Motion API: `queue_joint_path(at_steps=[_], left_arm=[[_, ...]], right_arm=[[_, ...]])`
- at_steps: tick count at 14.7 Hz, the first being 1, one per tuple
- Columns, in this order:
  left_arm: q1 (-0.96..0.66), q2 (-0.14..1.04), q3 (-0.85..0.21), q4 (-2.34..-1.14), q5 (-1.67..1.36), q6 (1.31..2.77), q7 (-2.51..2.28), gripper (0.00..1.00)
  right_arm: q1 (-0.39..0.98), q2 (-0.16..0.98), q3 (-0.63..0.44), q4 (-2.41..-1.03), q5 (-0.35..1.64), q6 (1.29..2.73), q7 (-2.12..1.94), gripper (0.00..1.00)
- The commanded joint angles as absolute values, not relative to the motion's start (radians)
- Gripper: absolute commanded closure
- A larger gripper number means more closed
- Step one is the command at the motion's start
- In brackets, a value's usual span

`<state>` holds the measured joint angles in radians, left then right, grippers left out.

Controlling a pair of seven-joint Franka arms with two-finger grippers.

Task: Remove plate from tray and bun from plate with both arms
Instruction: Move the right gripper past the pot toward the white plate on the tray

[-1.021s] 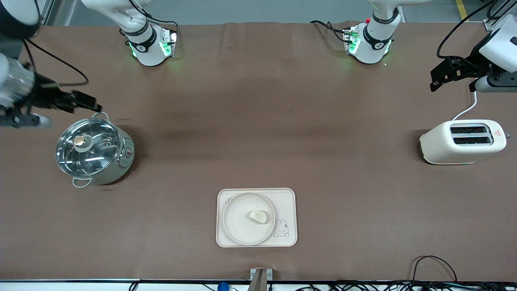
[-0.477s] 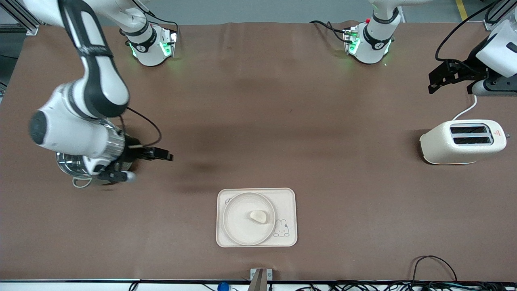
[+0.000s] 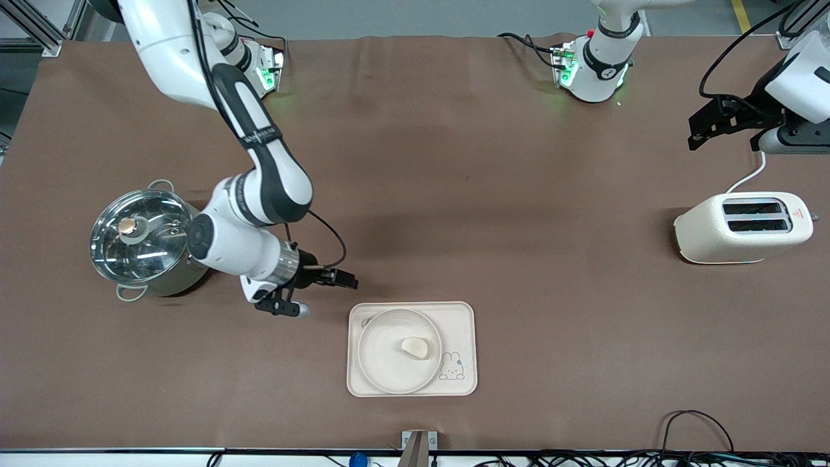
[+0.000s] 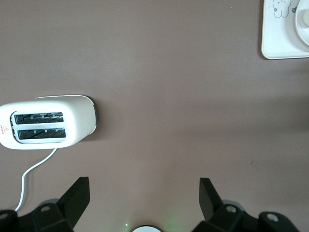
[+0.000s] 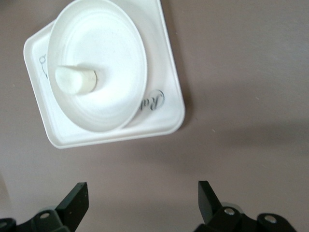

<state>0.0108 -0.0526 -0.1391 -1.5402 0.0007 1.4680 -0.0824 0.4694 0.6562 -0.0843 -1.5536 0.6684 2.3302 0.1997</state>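
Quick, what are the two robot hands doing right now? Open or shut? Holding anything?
Left gripper: open, holding nothing, up near the cream two-slot toaster.
Right gripper: open, holding nothing, over the brown table beside the rectangular cream tray.

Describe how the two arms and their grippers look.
Both arms are white and jointed, with black bands at the joints and green-lit bases. A thin black cable runs along the right arm to its wrist. The right gripper and left gripper are black, with wedge-shaped fingers.

Bare table between right hand (image 3: 337, 280) and tray (image 3: 464, 324), pot (image 3: 146, 243) beside the arm
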Motion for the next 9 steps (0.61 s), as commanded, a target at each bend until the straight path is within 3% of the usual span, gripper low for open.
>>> queue_joint_path(at_steps=[1, 7, 9], left_arm=[[0.017, -0.045, -0.141, -1.516, -0.018, 1.462, -0.086, 0.0], [0.017, -0.034, -0.141, -1.514, -0.018, 1.462, -0.084, 0.0], [0.017, -0.034, -0.141, -1.513, -0.018, 1.462, -0.084, 0.0]], right_arm=[[0.468, 0.768, -0.094, -1.41, 0.695, 2.356, 0.232, 0.0], [0.462, 0.906, -0.094, -1.246, 0.693, 2.401, 0.222, 0.01], [0.48, 0.934, -0.092, -1.246, 0.695, 2.474, 0.225, 0.1]])
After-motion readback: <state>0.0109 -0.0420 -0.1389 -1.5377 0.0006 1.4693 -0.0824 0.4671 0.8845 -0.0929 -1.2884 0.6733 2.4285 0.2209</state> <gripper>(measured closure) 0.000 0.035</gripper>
